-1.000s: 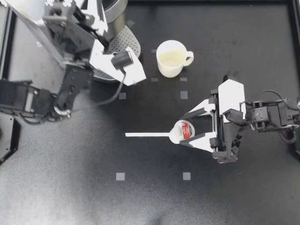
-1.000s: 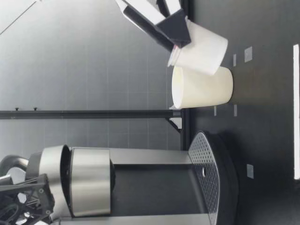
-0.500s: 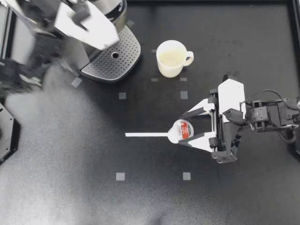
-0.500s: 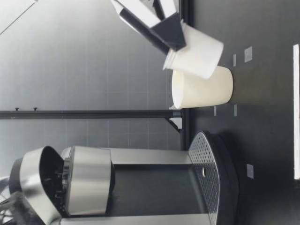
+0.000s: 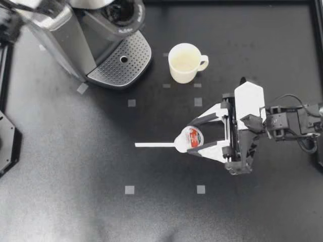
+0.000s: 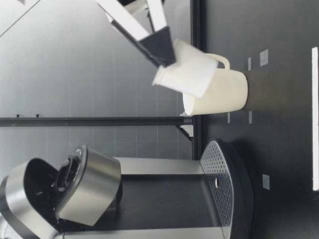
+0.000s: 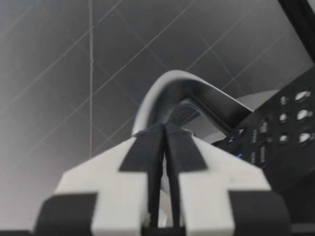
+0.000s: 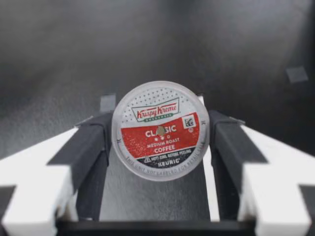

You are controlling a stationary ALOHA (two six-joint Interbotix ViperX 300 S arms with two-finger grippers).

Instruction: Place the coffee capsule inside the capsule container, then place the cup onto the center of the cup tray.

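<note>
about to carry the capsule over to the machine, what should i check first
1. Capsule grip: ok. My right gripper is shut on the coffee capsule, foil top toward the wrist camera.
2. Capsule lifted: ok. The low view shows it in the air, clear of the table.
3. Machine lid raised: ok. The capsule container is exposed.
4. Opening free of my left gripper: ok. It is shut beside the lid handle.
5. Path past the cup: probably ok. It stands upright beside the cup tray, off the direct line.
</note>
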